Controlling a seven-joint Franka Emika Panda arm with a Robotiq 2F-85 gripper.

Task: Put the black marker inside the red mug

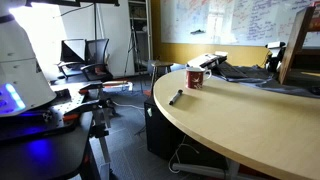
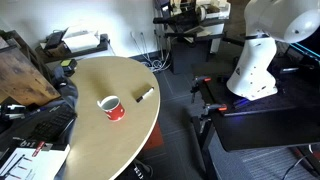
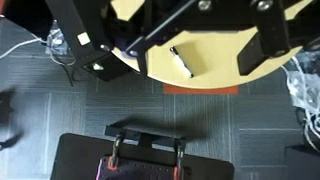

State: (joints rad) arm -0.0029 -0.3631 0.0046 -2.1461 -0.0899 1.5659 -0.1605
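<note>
Tool (image 3: 172, 62) jaws apart, black marker (image 2: 145, 96) flat on table (image 2: 100, 75), near red mug (image 2: 112, 107)

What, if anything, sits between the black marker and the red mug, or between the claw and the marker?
Nothing visible. Only bare tabletop separates the black marker from the red mug in both exterior views. In the wrist view, the open claw faces the marker with nothing in between.

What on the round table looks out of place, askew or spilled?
Little stands out. The marker lies flat close to the edge of the table, at an angle to it, where it might roll off. The mug stands upright, and no spill shows around it.
</note>
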